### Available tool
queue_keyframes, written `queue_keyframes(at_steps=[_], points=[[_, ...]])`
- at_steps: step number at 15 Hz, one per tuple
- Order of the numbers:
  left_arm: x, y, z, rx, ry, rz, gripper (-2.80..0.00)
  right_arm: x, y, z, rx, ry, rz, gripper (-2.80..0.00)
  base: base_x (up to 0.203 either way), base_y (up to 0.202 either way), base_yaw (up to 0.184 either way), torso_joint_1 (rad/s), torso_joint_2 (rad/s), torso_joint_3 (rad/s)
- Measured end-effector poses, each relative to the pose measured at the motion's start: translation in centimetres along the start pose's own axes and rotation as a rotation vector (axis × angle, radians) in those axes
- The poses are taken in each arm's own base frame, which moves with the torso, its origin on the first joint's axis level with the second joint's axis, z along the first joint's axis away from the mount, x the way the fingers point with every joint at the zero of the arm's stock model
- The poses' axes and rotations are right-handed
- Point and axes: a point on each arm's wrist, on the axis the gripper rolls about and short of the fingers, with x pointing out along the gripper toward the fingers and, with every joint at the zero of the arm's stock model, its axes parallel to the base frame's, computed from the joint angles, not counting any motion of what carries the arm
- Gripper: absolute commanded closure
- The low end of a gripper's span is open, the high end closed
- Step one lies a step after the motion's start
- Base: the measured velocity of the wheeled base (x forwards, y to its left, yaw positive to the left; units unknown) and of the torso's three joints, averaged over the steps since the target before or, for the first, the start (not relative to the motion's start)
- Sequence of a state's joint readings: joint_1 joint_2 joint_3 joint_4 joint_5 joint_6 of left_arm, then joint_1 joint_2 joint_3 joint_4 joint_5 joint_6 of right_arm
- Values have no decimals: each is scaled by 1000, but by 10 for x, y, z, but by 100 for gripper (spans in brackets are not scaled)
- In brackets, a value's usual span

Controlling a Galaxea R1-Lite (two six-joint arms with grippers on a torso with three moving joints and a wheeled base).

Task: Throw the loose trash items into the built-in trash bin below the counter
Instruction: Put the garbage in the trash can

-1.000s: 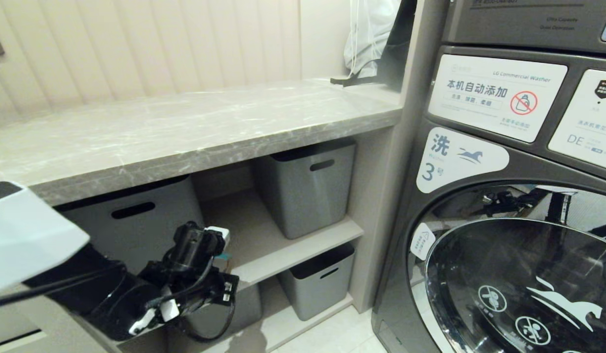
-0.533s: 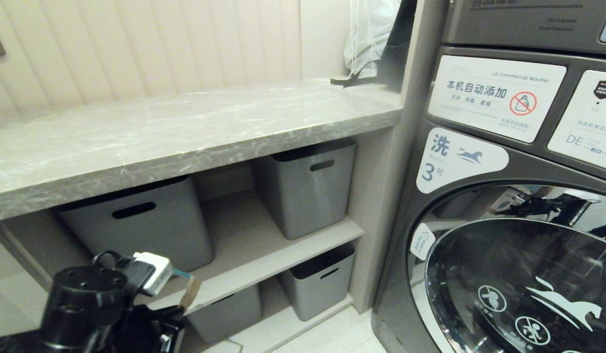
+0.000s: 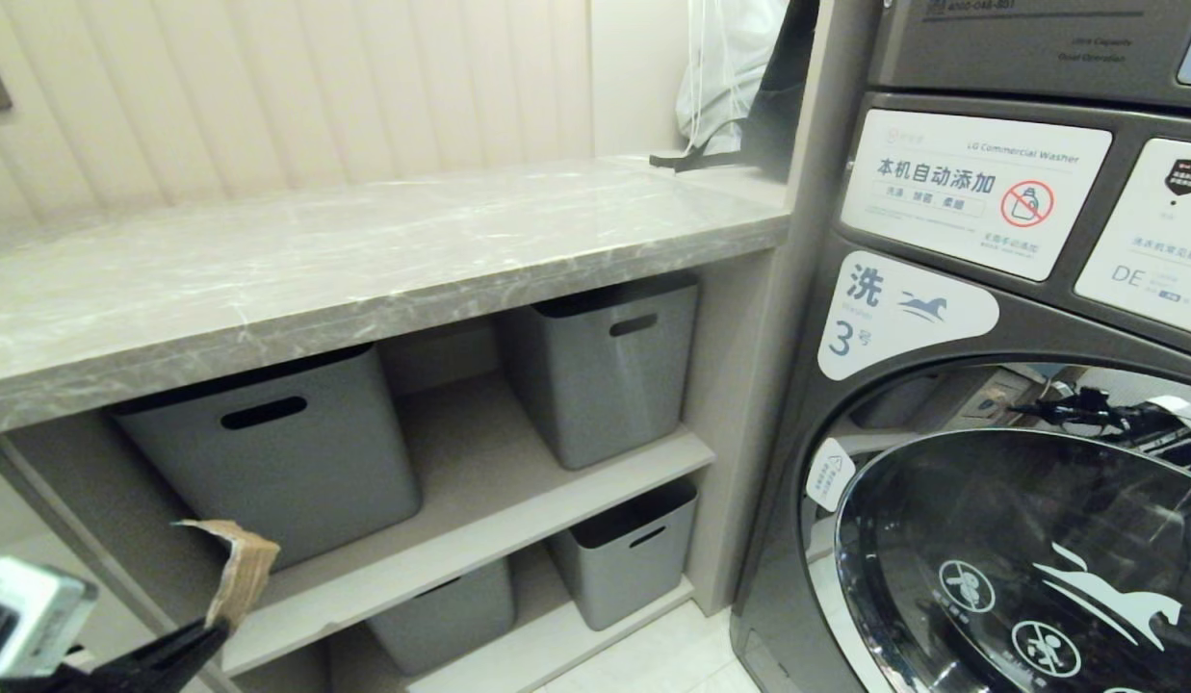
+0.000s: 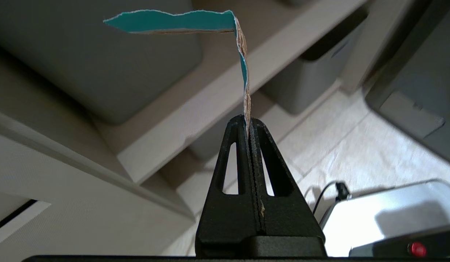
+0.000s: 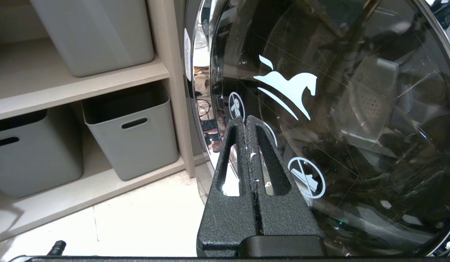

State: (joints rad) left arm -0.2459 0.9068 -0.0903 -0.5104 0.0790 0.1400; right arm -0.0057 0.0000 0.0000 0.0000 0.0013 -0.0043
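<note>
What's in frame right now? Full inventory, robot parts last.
counter: 1, grey marble-look with white veining, above the shelves
grey tubs: 4, grey with handle slots, two per shelf
shelves: 2, beige, under the counter
washing machine: 1, dark grey with round glass door, right of the shelves
white bag: 1, far end of the counter
cardboard strip: 1, brown with a teal face, pinched in the left gripper
left gripper: shut on the strip, low by the shelves
right gripper: shut, empty, facing the washer door
</note>
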Motion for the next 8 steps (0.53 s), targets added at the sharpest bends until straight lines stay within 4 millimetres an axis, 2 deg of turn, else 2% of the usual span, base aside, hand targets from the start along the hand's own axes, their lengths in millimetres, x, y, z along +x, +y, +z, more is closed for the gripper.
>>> queue_keyframes(at_steps=[5, 8], points=[[-49, 1, -27, -45, -186, 9, 0, 0, 0, 0, 0, 0, 0, 0, 0, 0, 0, 0, 0, 0], [-66, -2, -44, -64, -225, 47, 0, 0, 0, 0, 0, 0, 0, 0, 0, 0, 0, 0, 0, 0]])
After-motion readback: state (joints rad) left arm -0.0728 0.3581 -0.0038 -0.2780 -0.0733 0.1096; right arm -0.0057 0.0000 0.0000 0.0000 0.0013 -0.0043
